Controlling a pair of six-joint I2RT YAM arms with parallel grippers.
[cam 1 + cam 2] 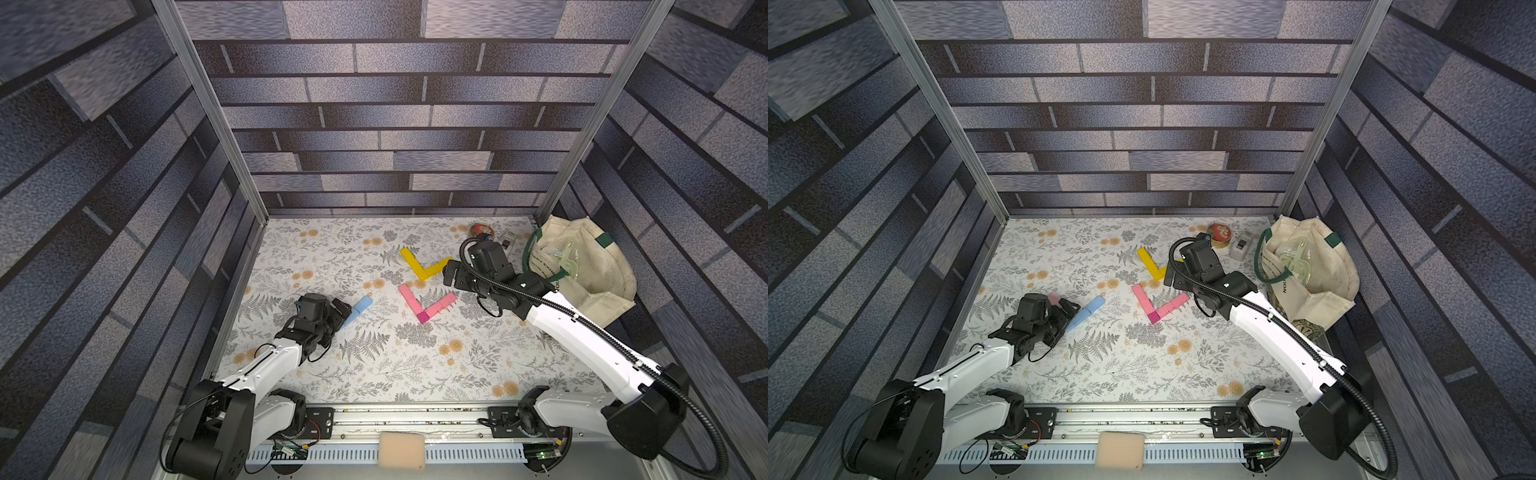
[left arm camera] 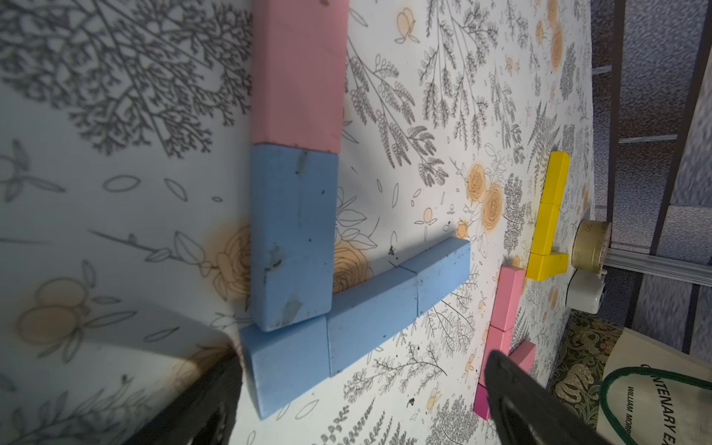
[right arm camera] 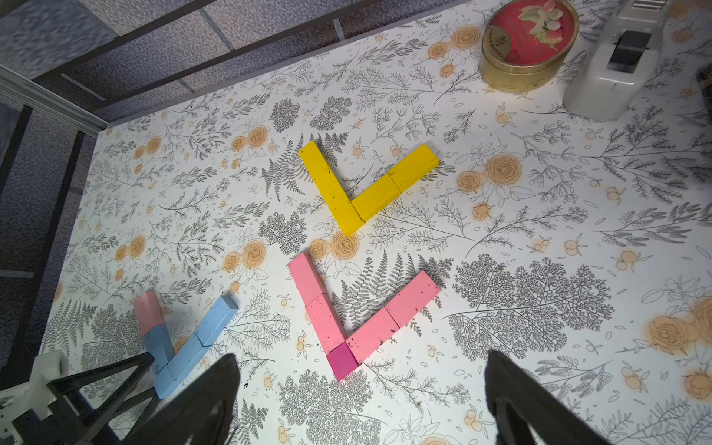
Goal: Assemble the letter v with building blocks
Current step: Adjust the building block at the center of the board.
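Three V shapes of building blocks lie flat on the floral table. The yellow V point(image 3: 366, 188) point(image 1: 424, 266) is farthest back. In front of it lies the pink V point(image 3: 346, 319) point(image 1: 424, 305), with a magenta cube point(image 3: 343, 362) at its corner. The light blue V point(image 2: 370, 316) point(image 3: 192, 343) is at the left, and a pink brick point(image 2: 296, 69) extends one of its arms. My left gripper point(image 2: 362, 370) point(image 1: 340, 309) hovers open over the blue V's corner, holding nothing. My right gripper point(image 3: 362, 370) point(image 1: 451, 274) stands open and empty beside the yellow V's right arm.
A round red-and-gold tin point(image 3: 528, 42) and a white-grey box point(image 3: 612, 65) stand at the back right. A cream tote bag point(image 1: 582, 266) fills the right edge. A beige pad point(image 1: 401, 451) lies on the front rail. Brick-patterned walls enclose three sides.
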